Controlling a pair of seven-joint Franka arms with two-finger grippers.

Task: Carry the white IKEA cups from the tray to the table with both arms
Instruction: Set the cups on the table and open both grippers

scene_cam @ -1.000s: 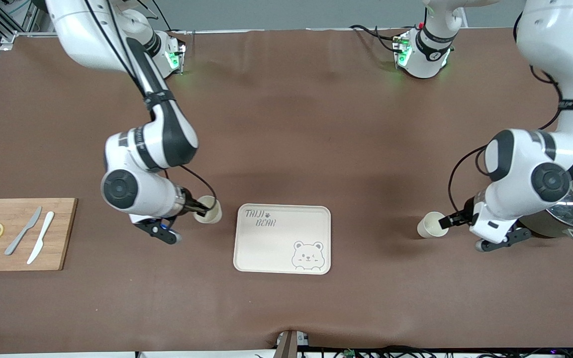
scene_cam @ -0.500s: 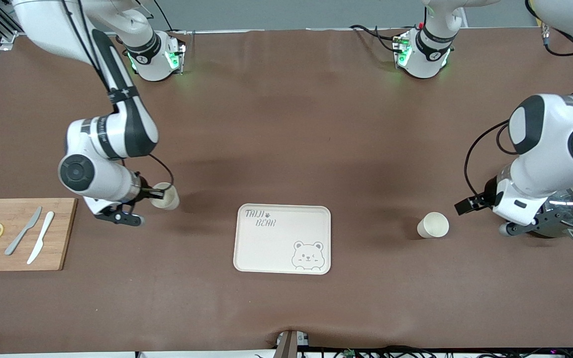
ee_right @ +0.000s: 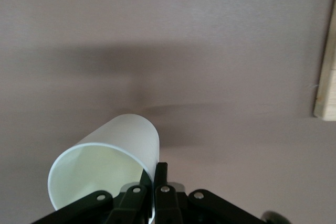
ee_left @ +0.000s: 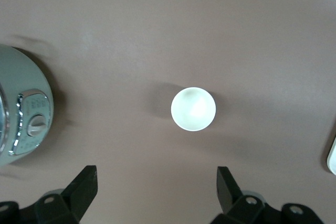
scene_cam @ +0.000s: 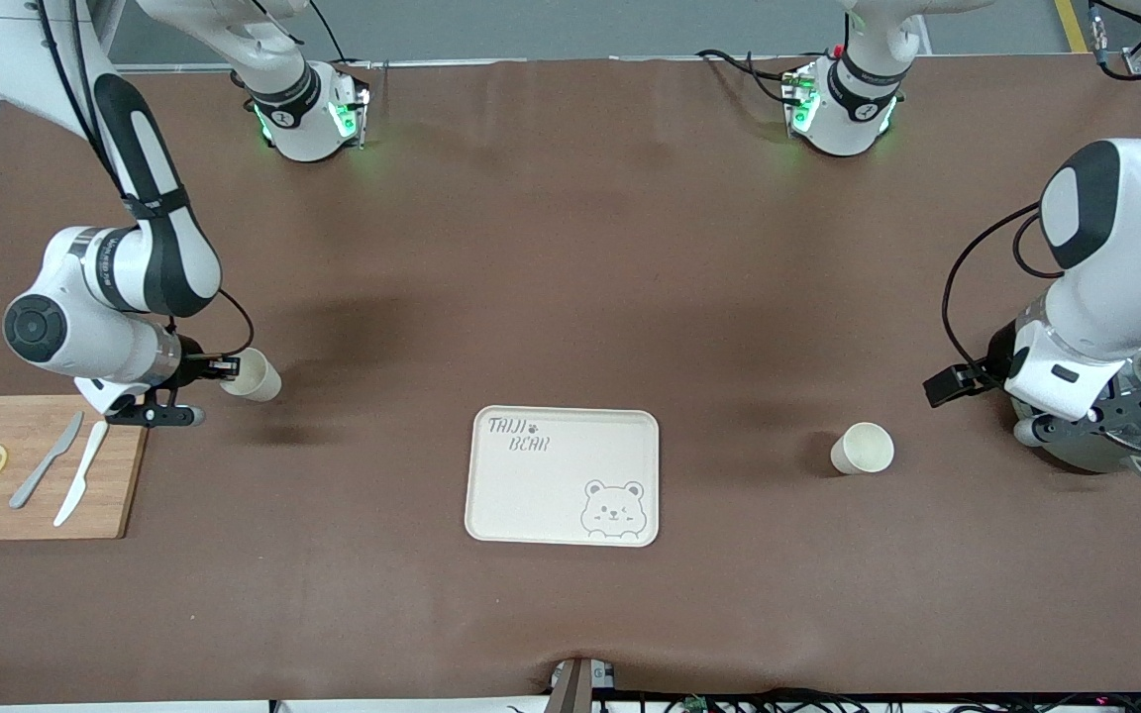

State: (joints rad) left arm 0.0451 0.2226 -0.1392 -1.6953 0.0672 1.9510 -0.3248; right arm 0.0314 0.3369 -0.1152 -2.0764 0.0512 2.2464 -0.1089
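Observation:
One white cup stands upright on the brown table toward the left arm's end; it shows from above in the left wrist view. My left gripper is open and empty, up over the table between that cup and the pot, and it shows in its wrist view. My right gripper is shut on the rim of the second white cup, one finger inside and one outside. It holds the cup tilted over the table near the cutting board. Both show in the right wrist view: the gripper and the cup.
The cream bear tray lies mid-table. A wooden cutting board with two knives and lemon slices lies at the right arm's end; its edge shows in the right wrist view. A glass-lidded pot stands at the left arm's end.
My right arm has carried its cup away from the tray toward the cutting board. My left gripper has let go of the other cup and drawn back up toward the pot.

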